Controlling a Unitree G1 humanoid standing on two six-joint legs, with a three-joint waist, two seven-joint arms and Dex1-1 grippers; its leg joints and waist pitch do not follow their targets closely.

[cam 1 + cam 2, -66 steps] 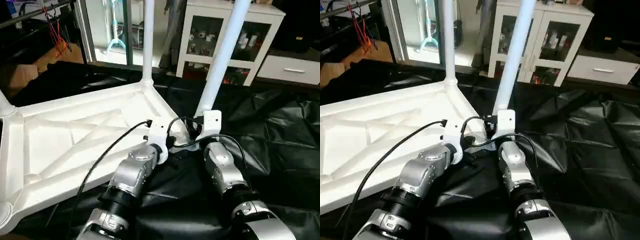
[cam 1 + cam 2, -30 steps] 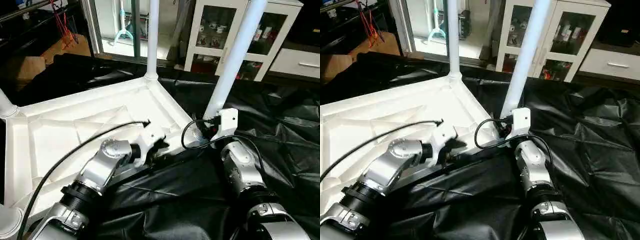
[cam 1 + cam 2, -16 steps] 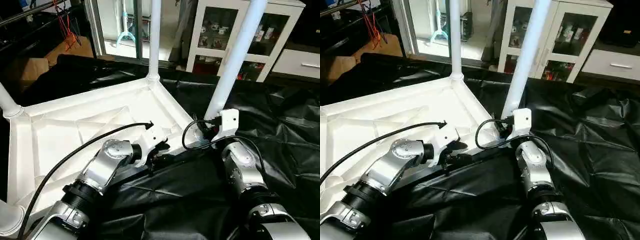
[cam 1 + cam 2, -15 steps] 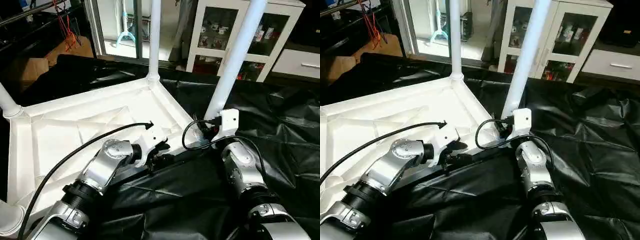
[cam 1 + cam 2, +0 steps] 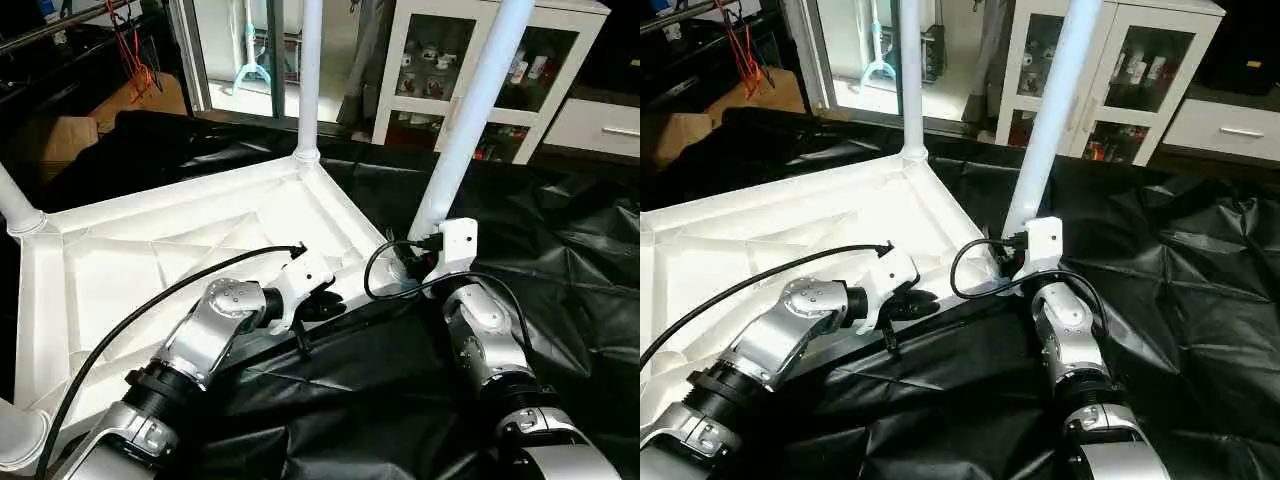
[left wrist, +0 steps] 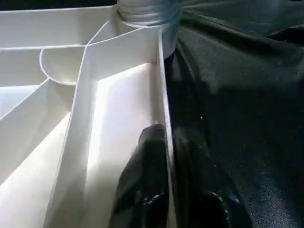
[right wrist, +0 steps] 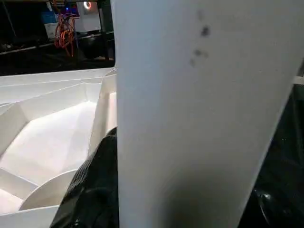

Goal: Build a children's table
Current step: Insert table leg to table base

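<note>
Standing in the tabletop [image 5: 150,250] sockets, white legs [image 5: 470,110]

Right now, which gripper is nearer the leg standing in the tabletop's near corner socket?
Right. The right gripper is at the base of that leg; the left gripper is along the tabletop rim, clamped on its wall.

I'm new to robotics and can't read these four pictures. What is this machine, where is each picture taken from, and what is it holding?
It is a two-armed humanoid robot. Two pictures look down from its head; the other two come from cameras on its wrists. An upside-down white tabletop lies on black sheeting, with legs standing in its corners. The left tool pinches the tabletop's thin rim, one finger each side. The right tool is at the base of the near leg, which rises close before its wrist camera.
</note>
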